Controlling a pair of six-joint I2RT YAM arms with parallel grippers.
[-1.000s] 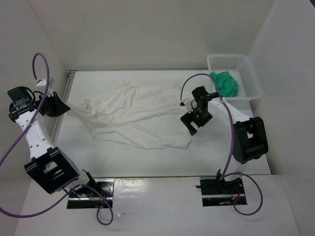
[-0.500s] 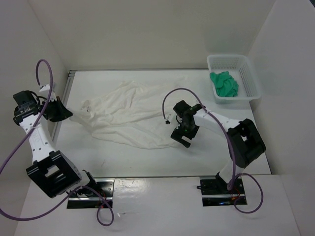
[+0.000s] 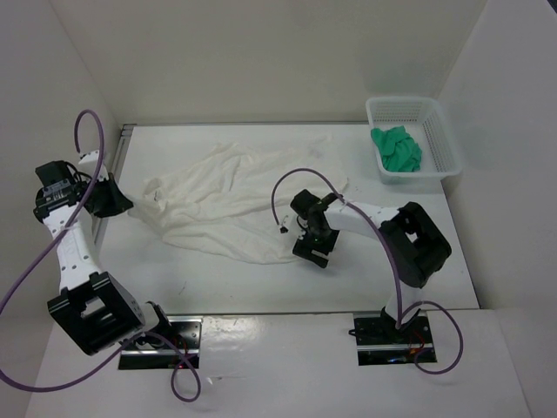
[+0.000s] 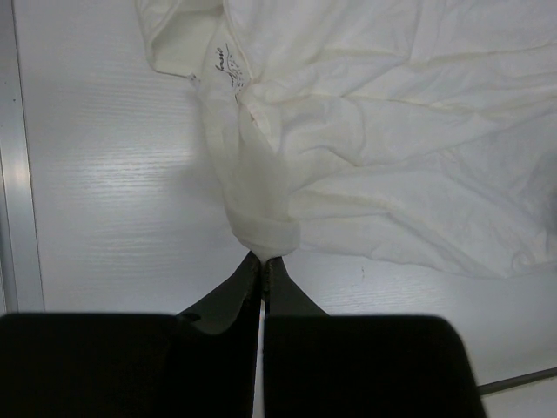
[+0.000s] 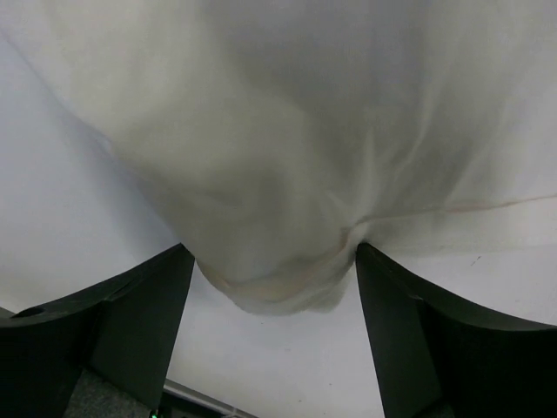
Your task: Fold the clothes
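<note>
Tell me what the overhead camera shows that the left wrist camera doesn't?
Only the overhead view: the mesh basket holding a green cloth, and the right pincer open at the near edge of the white garment. Only the left wrist view: a small printed label on the fabric. Both: the garment crumpled on the table, and the left pincer shut on a bunched bit of it.

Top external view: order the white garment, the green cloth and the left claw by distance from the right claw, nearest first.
1. The white garment: its near right edge lies directly at the right claw.
2. The green cloth: in the basket, at the far right.
3. The left claw: across on the left side, pinching the garment's other end.
</note>
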